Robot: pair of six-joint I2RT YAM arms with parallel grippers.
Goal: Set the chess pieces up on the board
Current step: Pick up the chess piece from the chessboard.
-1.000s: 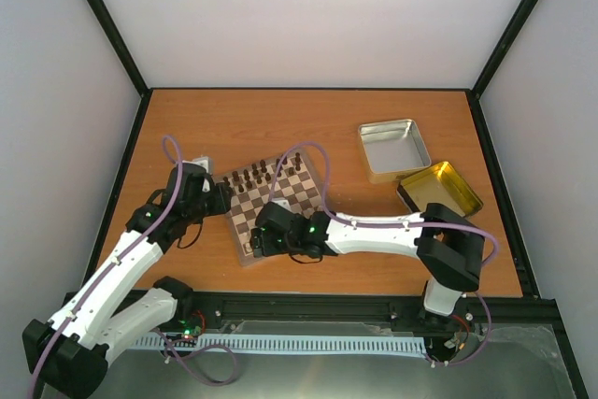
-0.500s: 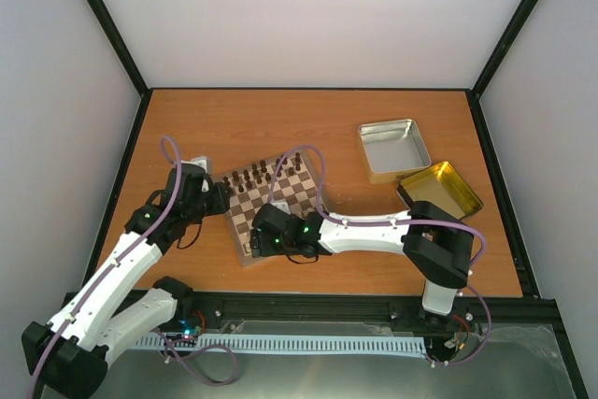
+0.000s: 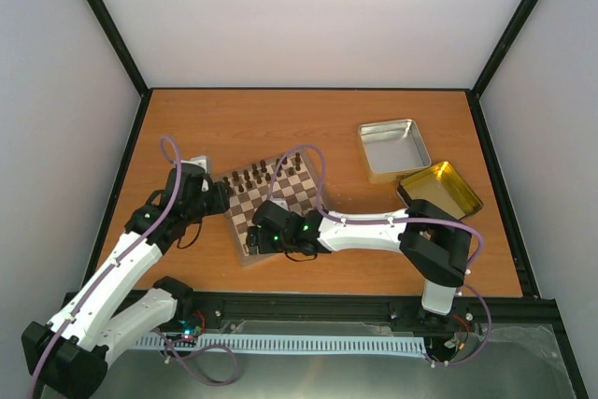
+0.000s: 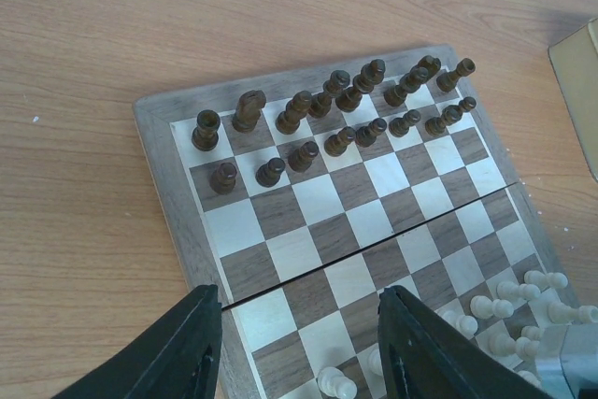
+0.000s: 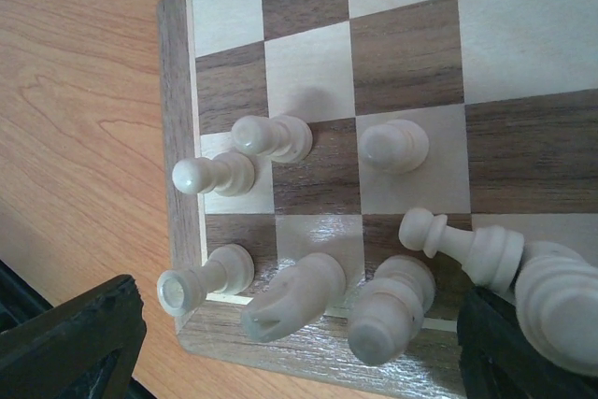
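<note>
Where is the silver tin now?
In the top view, the silver tin sits right of the chessboard, just beyond the gold tin half.

You saw dark brown wooden chessmen point(image 4: 301, 109) on the far rows of the checked wooden board point(image 4: 355, 184), pale cream chessmen point(image 4: 485, 306) near-right.

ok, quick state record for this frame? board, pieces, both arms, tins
board: on the table, between the arms
dark pieces: standing in two rows at the far side
cream pieces: clustered at the near corner; one looks tipped over
left gripper: fingers open, nothing held, over the board's edge
right gripper: fingers open, nothing held, over the cream pieces
silver tin: open, right of the board
gold lid: beside the tin
</note>
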